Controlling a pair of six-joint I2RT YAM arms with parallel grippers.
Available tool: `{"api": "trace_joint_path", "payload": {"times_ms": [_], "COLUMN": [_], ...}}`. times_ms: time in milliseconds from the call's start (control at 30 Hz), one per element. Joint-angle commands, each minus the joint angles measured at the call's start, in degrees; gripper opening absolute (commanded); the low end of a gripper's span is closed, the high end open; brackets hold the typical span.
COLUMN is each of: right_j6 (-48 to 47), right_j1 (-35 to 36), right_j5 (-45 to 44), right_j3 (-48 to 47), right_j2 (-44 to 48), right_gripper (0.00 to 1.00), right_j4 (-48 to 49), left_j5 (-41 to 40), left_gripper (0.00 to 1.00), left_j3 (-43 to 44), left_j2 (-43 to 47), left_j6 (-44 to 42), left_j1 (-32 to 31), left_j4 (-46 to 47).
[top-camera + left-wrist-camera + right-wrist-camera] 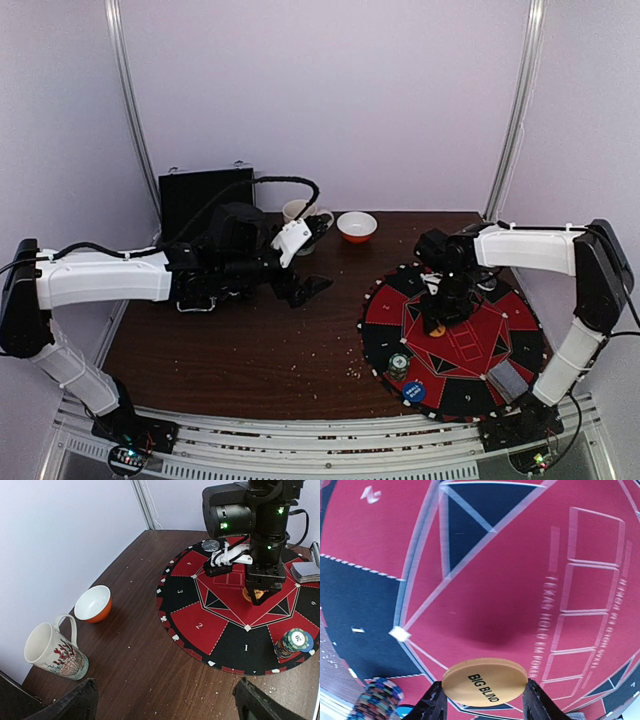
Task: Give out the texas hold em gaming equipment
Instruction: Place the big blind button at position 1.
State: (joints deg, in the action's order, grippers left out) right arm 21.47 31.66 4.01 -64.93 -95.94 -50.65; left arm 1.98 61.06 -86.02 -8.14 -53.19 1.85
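Right gripper (pixel 484 695): clamped on the orange BIG BLIND disc (pixel 485 677), one finger against each side of its rim, at lower centre of the right wrist view. The disc is held flat with the lettering up. Its shadow falls on the red felt higher in that frame, separate from the disc, so the disc looks clear of the round mat (pixel 470 345). In the overhead view this grip sits over the mat's red middle, right of frame centre.

Left gripper (pixel 166 686): released, fingers spread wide toward the bottom corners of its own view, nothing between them. Overhead, it hangs over the bare brown table (pixel 230 340) at frame centre, left of the mat and apart from it.

Around, in the left wrist view:
- chip stack (pixel 287 644) on the mat's lower-right rim by sector 1, with a blue disc (pixel 304 641) just beside it
- card deck (pixel 306 571), grey backs up, at the right edge on the mat
- grey disc (pixel 210 545) on the mat's rim, upper centre
- mug (pixel 50 652) at lower left and bowl (pixel 93 603) above it, near each other but apart, both off the mat

The right arm's wrist stands over the mat's middle and hides part of it in the left wrist view.

Room: open wood with scattered crumbs lies between the mat's left rim and the mug and bowl. Overhead, a black case (pixel 205 200) stands at the back wall, upper left. The mat's lower rim reaches the table's near edge.
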Motion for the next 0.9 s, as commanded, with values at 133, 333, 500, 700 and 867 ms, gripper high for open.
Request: {"api": "trace_joint_path", "payload": {"times_ms": [133, 333, 500, 700, 867], "right_j6": [2.3, 2.5, 2.6, 2.6, 2.9], "right_j1": [7.7, 12.9, 15.3, 16.2, 15.7], "right_j5": [4.0, 2.7, 1.4, 0.4, -1.3], "right_j3": [-7.8, -13.2, -15.5, -17.1, -20.1], "right_j2": [-6.8, -14.5, -17.5, -18.0, -13.6], "right_gripper": [0.26, 0.26, 0.31, 0.75, 0.95], "right_j4": [2.7, 1.6, 0.3, -1.2, -3.7], "left_j5": [-1.2, -1.9, -2.6, -2.7, -2.7], "left_gripper": [0.98, 0.98, 0.98, 0.98, 0.98], "left_j3": [1.2, 0.8, 0.6, 0.4, 0.4], "left_j2": [1.4, 2.3, 2.9, 3.1, 3.0], "left_j6": [-1.0, -1.4, -1.9, -2.1, -2.1], "left_j1": [0.3, 0.3, 0.3, 0.3, 0.3], "left_j4": [0.9, 1.3, 1.5, 1.5, 1.5]}}
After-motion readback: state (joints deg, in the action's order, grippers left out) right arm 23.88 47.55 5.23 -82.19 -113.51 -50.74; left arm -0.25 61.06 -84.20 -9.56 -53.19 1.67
